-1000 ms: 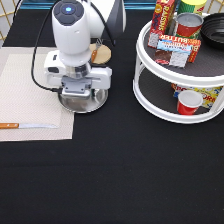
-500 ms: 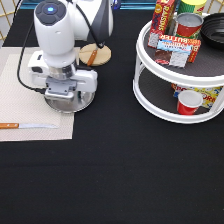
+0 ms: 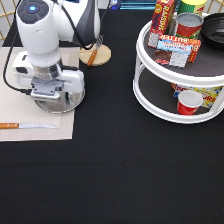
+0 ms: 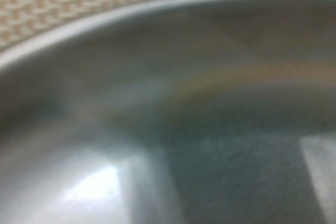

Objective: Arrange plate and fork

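The silver plate [image 3: 66, 104] sits low over the right part of the beige placemat [image 3: 15, 102], mostly hidden under the white hand. My gripper [image 3: 50, 98] is directly above it and shut on the plate, which travels with it. The wrist view is filled by the plate's shiny inside [image 4: 187, 140], with a strip of placemat weave [image 4: 30, 17] beyond the rim. The fork [image 3: 93, 52], with an orange-brown handle and short tines, lies across the small wooden coaster [image 3: 102, 56], to the exterior view's upper right of the gripper and apart from it.
A wooden-handled knife [image 3: 25, 126] lies on the placemat near its lower edge. A white two-tier turntable [image 3: 150, 92] at the exterior view's right holds cans, boxes and a red cup [image 3: 189, 102]. Black tablecloth covers the rest.
The gripper and the plate have moved together toward the exterior view's left, from the placemat's right edge further onto the placemat. The fork and coaster are now uncovered.
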